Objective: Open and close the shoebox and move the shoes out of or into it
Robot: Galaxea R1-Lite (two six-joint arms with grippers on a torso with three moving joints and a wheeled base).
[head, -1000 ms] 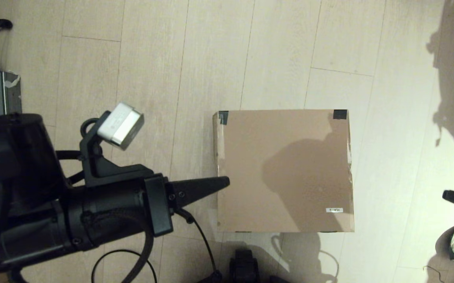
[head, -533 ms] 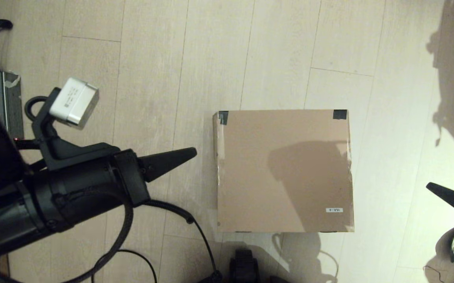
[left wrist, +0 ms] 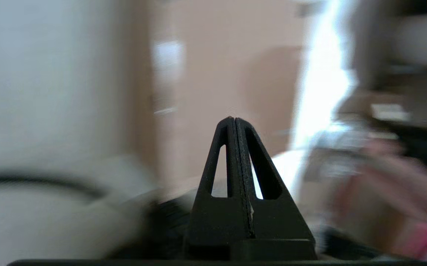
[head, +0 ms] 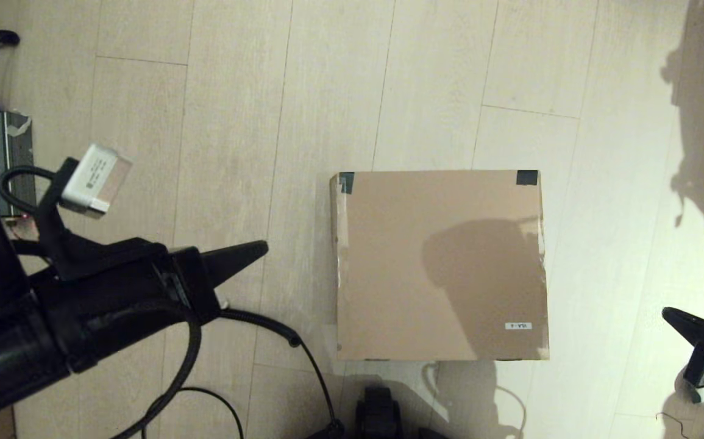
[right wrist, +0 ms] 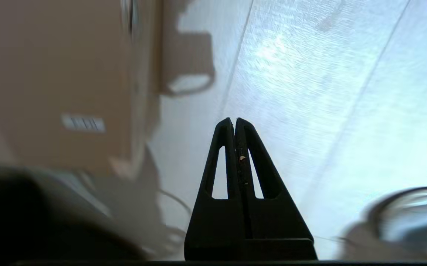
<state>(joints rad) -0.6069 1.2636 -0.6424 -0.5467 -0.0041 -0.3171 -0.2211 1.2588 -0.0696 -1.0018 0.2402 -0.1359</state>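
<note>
Head view, floor scene. The shoebox (head: 440, 266) lies right of centre in the frame, lid flat and closed, black tape at its 2 upper corners and a small white label (head: 518, 326) near its lower right corner. No shoes are visible; whether they sit inside cannot be told.

The left gripper (head: 257, 250), fingers clenched together on nothing, points at the box from the left half of the frame, well apart from its left edge. Over the last second it has drawn back: 1.0 s ago its tip touched or overlapped that edge, 0.5 s ago it stood just beside it. The right gripper (head: 672, 316), likewise pressed closed and empty, sits at the lower right edge of the frame; it has moved lower and turned markedly.

The box itself has not moved. Judged from this, the lid-closing step looks finished and both arms appear to be retreating, or resetting before the next opening.
</note>
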